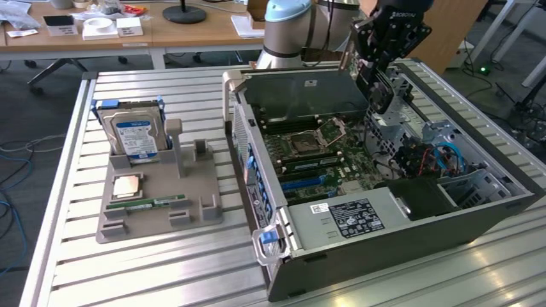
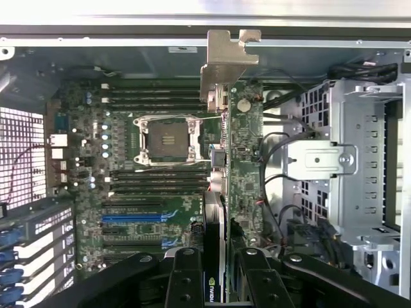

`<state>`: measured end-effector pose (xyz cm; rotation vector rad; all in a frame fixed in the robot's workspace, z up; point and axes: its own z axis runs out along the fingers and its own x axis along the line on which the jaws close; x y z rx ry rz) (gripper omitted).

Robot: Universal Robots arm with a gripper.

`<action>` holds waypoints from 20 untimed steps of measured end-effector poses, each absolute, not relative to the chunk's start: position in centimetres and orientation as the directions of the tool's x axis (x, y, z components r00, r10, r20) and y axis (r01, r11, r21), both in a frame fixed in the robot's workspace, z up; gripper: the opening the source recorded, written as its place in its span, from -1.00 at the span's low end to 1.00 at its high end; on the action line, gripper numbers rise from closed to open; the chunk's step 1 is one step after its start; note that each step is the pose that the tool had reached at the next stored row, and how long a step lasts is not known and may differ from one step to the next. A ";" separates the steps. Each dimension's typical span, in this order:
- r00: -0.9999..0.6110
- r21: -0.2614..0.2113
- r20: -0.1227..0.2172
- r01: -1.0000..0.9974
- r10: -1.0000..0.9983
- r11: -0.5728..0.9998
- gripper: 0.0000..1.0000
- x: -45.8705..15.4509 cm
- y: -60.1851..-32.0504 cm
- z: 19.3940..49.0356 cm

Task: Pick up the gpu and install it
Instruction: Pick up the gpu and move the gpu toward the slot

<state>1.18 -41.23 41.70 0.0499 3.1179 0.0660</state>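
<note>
My gripper (image 1: 376,64) hangs over the back right of the open computer case (image 1: 410,249), shut on the gpu (image 1: 378,89), a dark flat card hanging edge-down above the case interior. In the wrist view the gpu (image 2: 217,192) runs edge-on away from the black fingers (image 2: 185,276), its metal bracket (image 2: 228,61) at the far end. The card hovers above the green motherboard (image 2: 160,141), beside the processor socket (image 2: 166,138). A blue expansion slot (image 2: 131,218) lies off to one side of the card.
At the exterior view's left a grey fixture (image 1: 158,220) carries an upright blue-labelled hard drive (image 1: 132,134), a processor chip (image 1: 128,185) and a green memory stick (image 1: 153,204). A metal drive cage (image 2: 359,160) and cables (image 1: 426,157) crowd the case beside the card. A cluttered wooden desk (image 1: 196,35) stands behind.
</note>
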 end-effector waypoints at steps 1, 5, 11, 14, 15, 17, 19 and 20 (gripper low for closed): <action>-0.999 0.043 -0.022 0.032 0.032 0.999 -0.47 1.4 -41.2 41.7; -0.999 0.043 -0.022 0.032 0.033 0.999 -0.47 2.2 -41.2 41.7; -0.999 0.043 -0.022 0.032 0.033 0.999 -0.47 3.2 -41.2 41.7; -0.999 0.043 -0.022 0.032 0.033 0.999 -0.47 3.2 -41.2 41.7; -0.999 0.043 -0.022 0.032 0.033 0.999 -0.47 3.2 -41.2 41.7; -0.999 0.043 -0.022 0.032 0.033 0.999 -0.47 3.2 -41.2 41.7; -0.999 0.043 -0.022 0.032 0.033 0.999 -0.47 3.2 -41.2 41.7; -0.999 0.043 -0.022 0.032 0.033 0.999 -0.47 3.2 -41.2 41.7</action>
